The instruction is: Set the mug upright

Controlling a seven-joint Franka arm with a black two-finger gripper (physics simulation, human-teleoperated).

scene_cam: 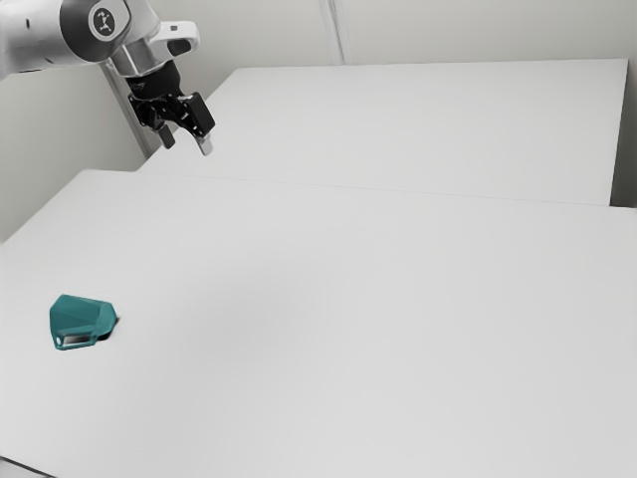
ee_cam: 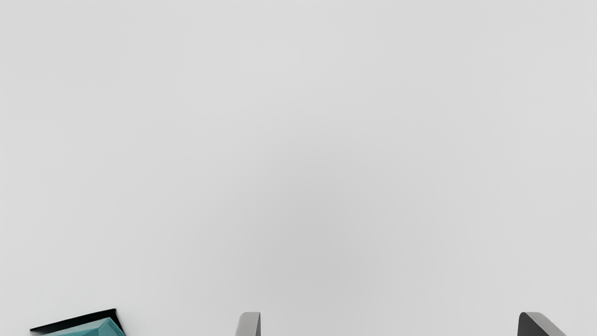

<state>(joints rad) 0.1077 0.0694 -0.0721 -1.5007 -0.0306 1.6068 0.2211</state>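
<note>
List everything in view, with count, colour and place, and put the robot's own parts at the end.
mug: one, teal, on its side on the table, toward the exterior view's left
table: one, white, under the mug and gripper
panel: one, white, beyond the table's far edge; whether it is a second table I cannot tell
walls: at least two, pale grey, at the back and at the exterior view's left
arm: one, white and grey, upper left of the exterior view
gripper: one, black, above the table, open and holding nothing
fingers: two, grey and black, spread apart
</note>
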